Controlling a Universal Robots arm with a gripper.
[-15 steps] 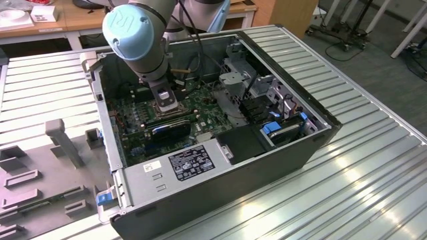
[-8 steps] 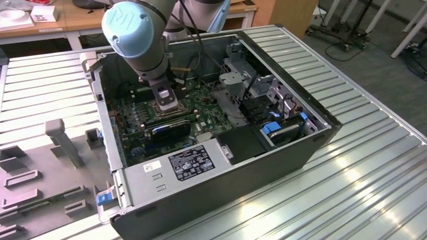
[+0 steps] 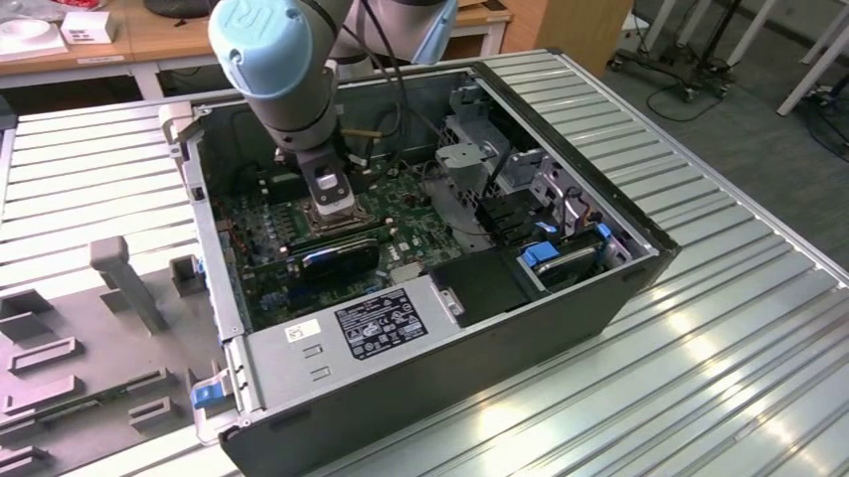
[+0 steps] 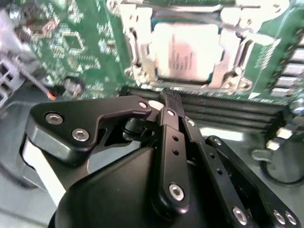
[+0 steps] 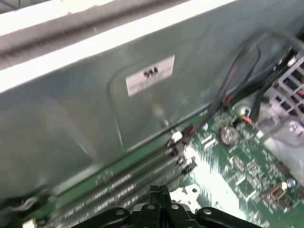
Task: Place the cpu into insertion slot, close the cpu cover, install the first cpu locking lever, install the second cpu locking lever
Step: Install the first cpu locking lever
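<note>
The cpu [image 4: 185, 52], a silvery square chip, lies flat in the insertion slot [image 4: 142, 75] on the green board [image 4: 80, 42]. The cpu cover [image 4: 236, 61], a silver frame, lies down around the chip's edges. I cannot make out how the locking levers stand. My gripper [image 4: 169, 99] hovers just off the socket's edge, over the memory slots, with its black fingers shut together and nothing between them. In the exterior view the gripper [image 3: 332, 197] points down into the open computer case just above the socket [image 3: 334, 219]. The first wrist view has the shut fingertips [image 5: 159, 192] near the board.
Long memory slots [image 4: 228, 107] run beside the socket. A black block [image 3: 338, 256] sits nearer the case front, a metal drive cage [image 3: 464, 149] and cables [image 5: 228, 80] to one side. The case wall [image 5: 95, 109] stands close. A grey fixture tray [image 3: 80, 338] lies at the exterior view's left.
</note>
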